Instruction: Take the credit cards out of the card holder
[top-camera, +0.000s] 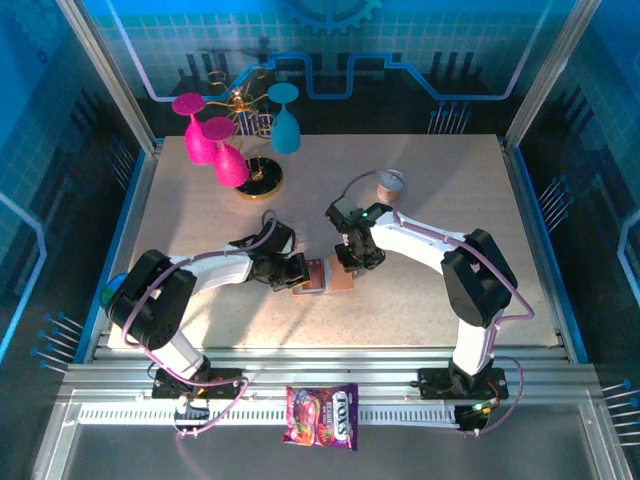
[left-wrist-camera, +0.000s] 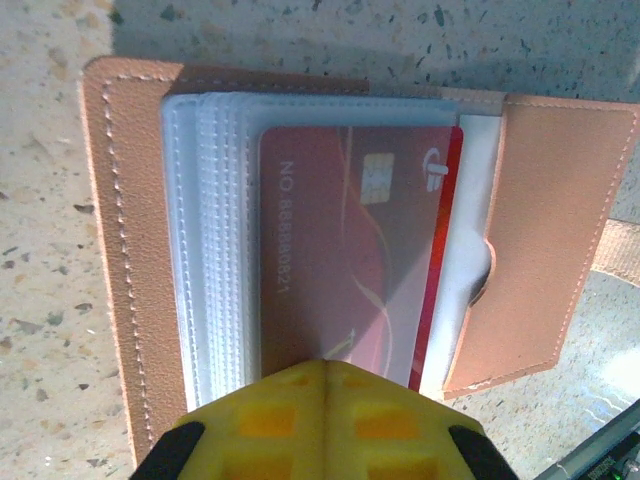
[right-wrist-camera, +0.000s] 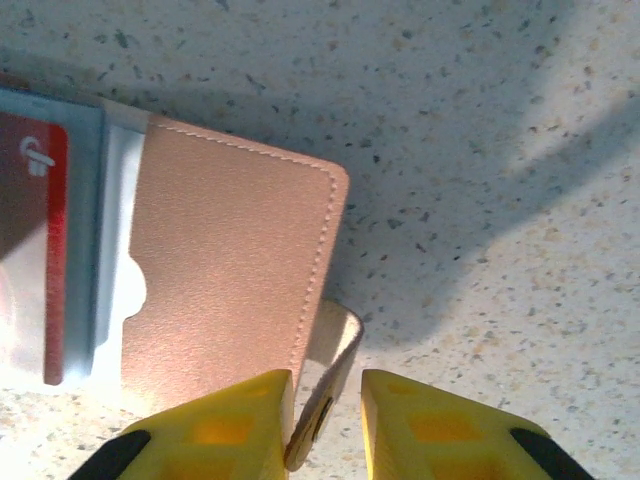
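left hand (left-wrist-camera: 322, 378) is closed, its two yellow fingers (left-wrist-camera: 250, 420) pressed together, the tip lying over the near edge of the open card holder (left-wrist-camera: 125, 250), right on the stack of clear pockets (left-wrist-camera: 215, 250). straight ahead of those fingertips a red credit card (left-wrist-camera: 340, 260) sits in the top pocket, chip up, with a bright red edge bared toward the notched flap (left-wrist-camera: 545, 230). whether this hand pins the pockets down or merely rests there i cannot tell.

right hand (right-wrist-camera: 327, 385) has its fingers a little apart on either side of the holder's strap (right-wrist-camera: 338, 335). the strap leans on one finger and a sliver of gap shows by the other, so it looks not yet clamped. the holder lies flat on the table (right-wrist-camera: 480, 200) between both hands.

judging by this, the step in hand is steadying the opened holder, and no card is out yet. next the right hand likely needs a firm hold on the strap. one hand must then catch the card's bared edge and slide it out of the pocket without dragging the holder along.
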